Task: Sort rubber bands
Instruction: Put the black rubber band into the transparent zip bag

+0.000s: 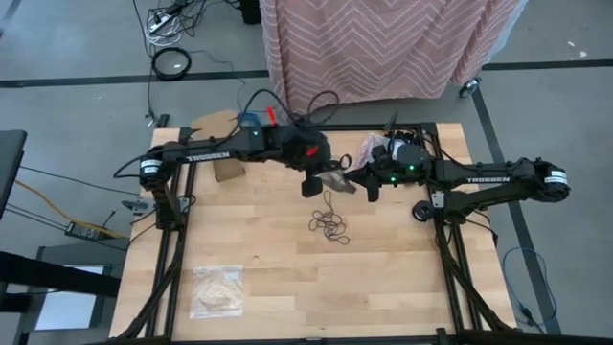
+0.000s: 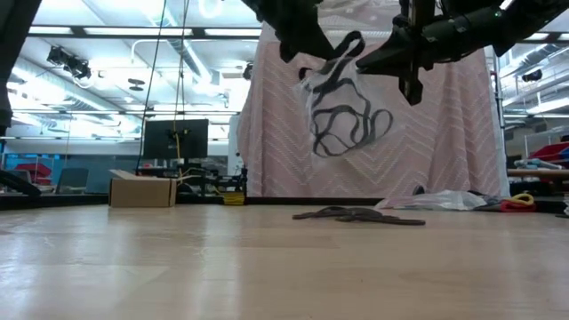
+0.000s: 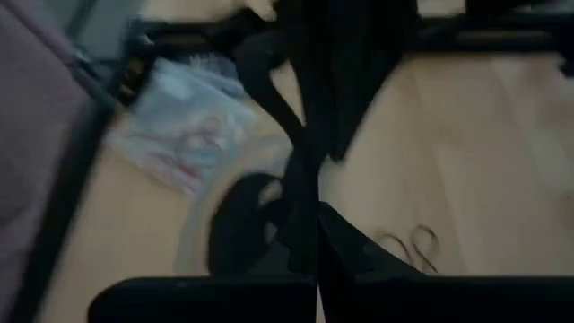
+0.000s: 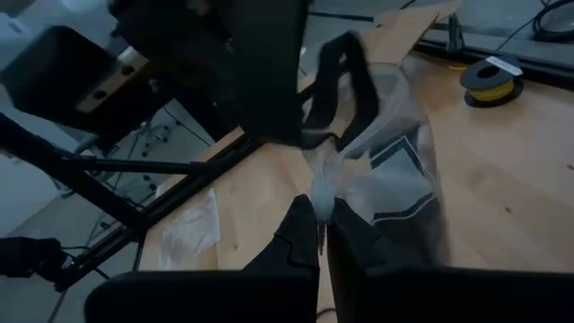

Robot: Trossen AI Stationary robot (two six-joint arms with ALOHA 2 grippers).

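A clear plastic bag (image 2: 348, 107) with large black rubber bands inside hangs in the air between my two grippers, over the middle of the table; it also shows in the high view (image 1: 337, 180). My left gripper (image 1: 314, 182) is shut at the bag's left top. My right gripper (image 1: 370, 184) is shut on its right side. A loose pile of black rubber bands (image 1: 330, 223) lies on the wood below, near the middle of the table, and shows in the low view (image 2: 356, 214). My left gripper (image 3: 316, 247) is shut at the bag's top left corner (image 2: 311, 62), coming from the table's left. Its own dark fingers and a black band (image 4: 341, 63) hide the exact place. The bag hangs below it, clear of the table. My right gripper (image 4: 321, 229) pinches a gathered fold of the bag's clear plastic (image 4: 323, 184) between its two fingers. It comes from the table's right, about level. The bag is lifted clear and hangs with the bands sagging in its lower part (image 2: 342, 133).
A small cardboard box (image 1: 228, 171) stands at the far left. A clear bag with tan bands (image 1: 217, 290) lies near the front left. Another crinkly bag with coloured bands (image 1: 369, 147) lies at the far edge. A pink patterned cloth (image 1: 383, 48) hangs beyond the table.
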